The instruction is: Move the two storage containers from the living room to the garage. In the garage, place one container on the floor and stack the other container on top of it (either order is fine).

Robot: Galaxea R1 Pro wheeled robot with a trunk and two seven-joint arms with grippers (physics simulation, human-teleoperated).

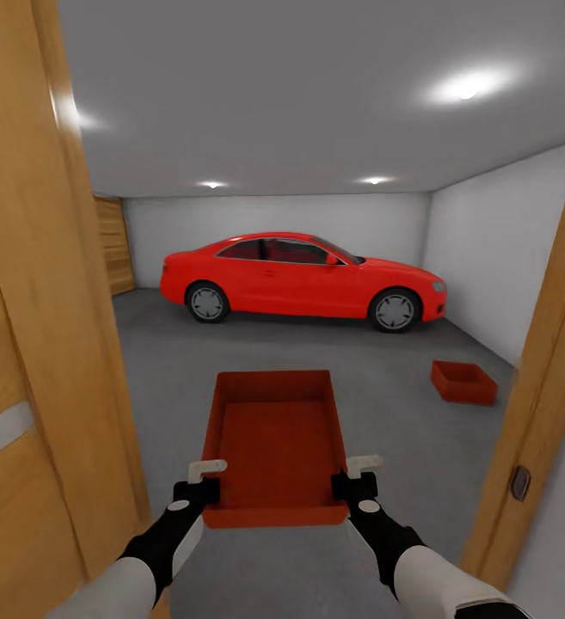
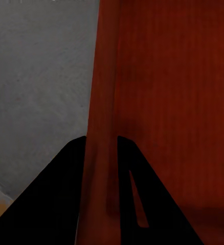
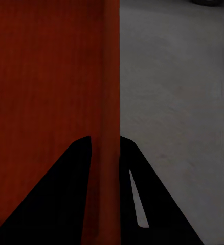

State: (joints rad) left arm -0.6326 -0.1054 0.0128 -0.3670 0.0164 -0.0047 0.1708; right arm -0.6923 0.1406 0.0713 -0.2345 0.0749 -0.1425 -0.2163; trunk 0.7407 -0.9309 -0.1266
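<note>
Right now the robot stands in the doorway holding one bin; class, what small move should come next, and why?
Probably roll forward and bear right. The held bin is clamped by the left gripper and right gripper on its side walls, while the other bin already sits on the concrete floor ahead to the right, near the white wall. Stacking needs the gap closed first.

1. I see door frames close on both sides: left jamb point(image 1: 67, 344), right jamb point(image 1: 544, 413).
2. The bin point(image 1: 275, 447) I carry spans less than half of the gap between them.
3. Ahead, grey floor point(image 1: 385, 378) lies open up to the car point(image 1: 303, 277).
4. A second bin point(image 1: 463, 382) sits on the floor right of my path, near the white wall point(image 1: 506, 249).
</note>
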